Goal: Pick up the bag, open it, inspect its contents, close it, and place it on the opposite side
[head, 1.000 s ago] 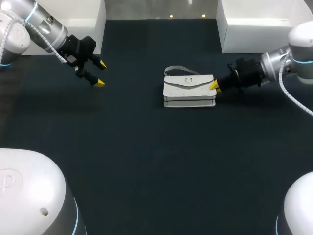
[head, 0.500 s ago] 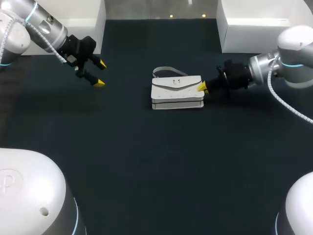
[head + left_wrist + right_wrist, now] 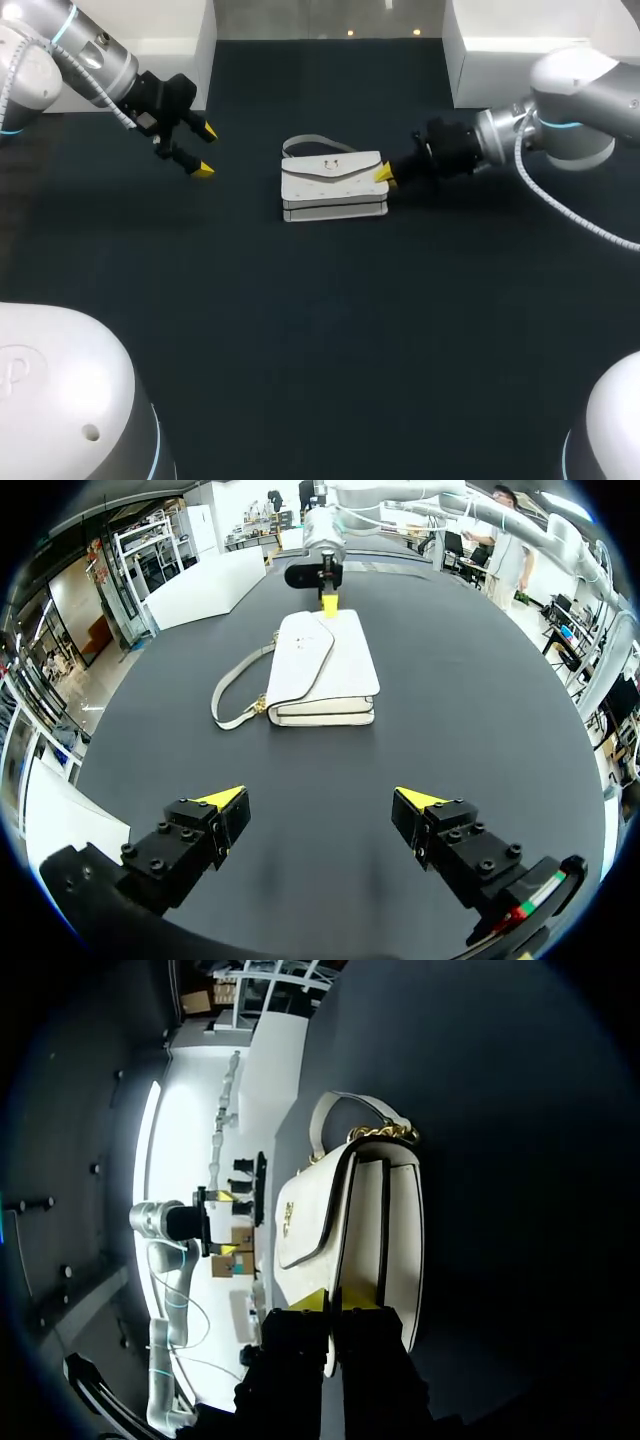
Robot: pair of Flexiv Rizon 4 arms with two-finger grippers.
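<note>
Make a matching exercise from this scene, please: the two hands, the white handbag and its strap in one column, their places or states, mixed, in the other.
1. left hand
2. right hand
3. white handbag
4. strap

A. lies flat, closed
B. open, apart from the handbag
C. loops out on the table beside the handbag
D. against one end of the handbag

Pairs: 1-B; 2-D; 3-A; 4-C

A: Where is the head camera?
B: Above and behind, looking down on the whole table (image 3: 300,330).
A: And the wrist cameras?
B: Low, facing each other; the right one very near the bag (image 3: 360,1230), the left one farther. All three share it.
</note>
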